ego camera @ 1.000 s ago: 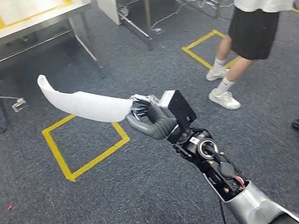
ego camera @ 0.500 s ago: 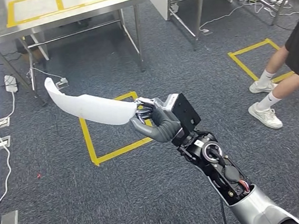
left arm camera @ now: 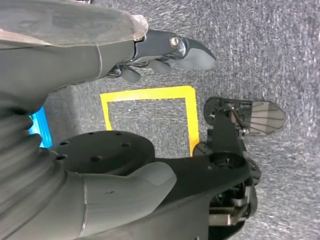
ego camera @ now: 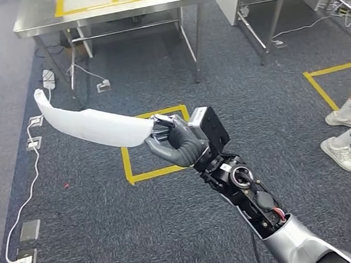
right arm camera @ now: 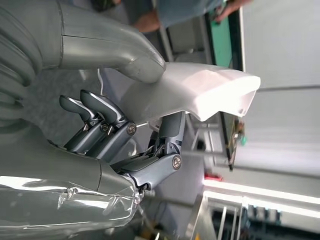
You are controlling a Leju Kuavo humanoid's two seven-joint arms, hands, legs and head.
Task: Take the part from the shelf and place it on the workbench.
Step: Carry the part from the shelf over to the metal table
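The fingers [ego camera: 163, 128] of the right hand [ego camera: 177, 142] are closed on one end of the long white part [ego camera: 93, 124], thumb on one face and the darker fingers on the other, as the right wrist view [right arm camera: 188, 92] also shows. The part's long axis runs out from the fingers to the robot's left and slightly away, nearly level, its far tip curling upward, held in the air above the carpet floor [ego camera: 126, 229]. Well beyond the fingers stands a steel table [ego camera: 105, 11] with yellow tape on its top, its near edge facing the robot. Open carpet lies between, with a yellow taped square [ego camera: 129, 167] below the fingers. Off to the right of the fingers are a person's feet [ego camera: 342, 153]. The left hand [left arm camera: 151, 50] hangs over the floor, fingers loosely extended, holding nothing.
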